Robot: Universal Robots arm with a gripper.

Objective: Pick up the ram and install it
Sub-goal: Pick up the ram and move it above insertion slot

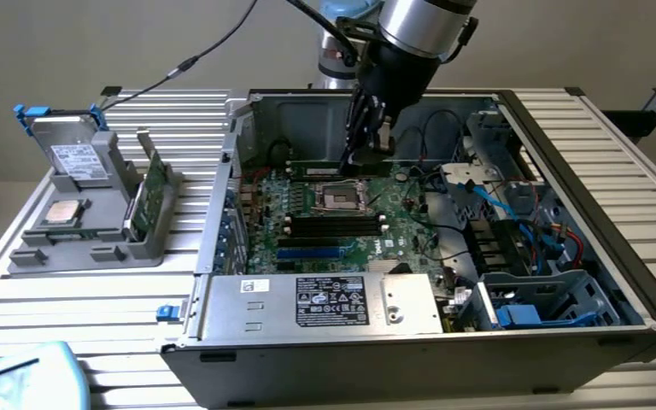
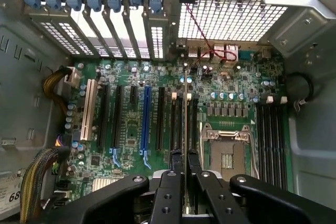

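My gripper [image 1: 359, 159] reaches down into the open computer case [image 1: 635, 282], over the far part of the motherboard [image 1: 402, 218]. The fingers [image 2: 173, 169] are shut on the ram [image 2: 186, 114], which appears edge-on as a thin strip running away from them. In the exterior view the ram [image 1: 322, 166] is a slim dark green strip lying level just beyond the CPU socket [image 1: 340, 198]. It hangs in line with the black memory slots [image 2: 180, 121] beside the socket [image 2: 227, 153]; whether it touches a slot is not visible.
A grey holder [image 1: 83, 231] on the exterior view's left carries a hard drive [image 1: 72, 154], a CPU chip [image 1: 66, 211] and an upright green circuit card [image 1: 151, 196]. The power supply [image 1: 328, 303] fills the case front. Cables [image 1: 511, 205] and a drive cage [image 1: 539, 303] crowd the right side.
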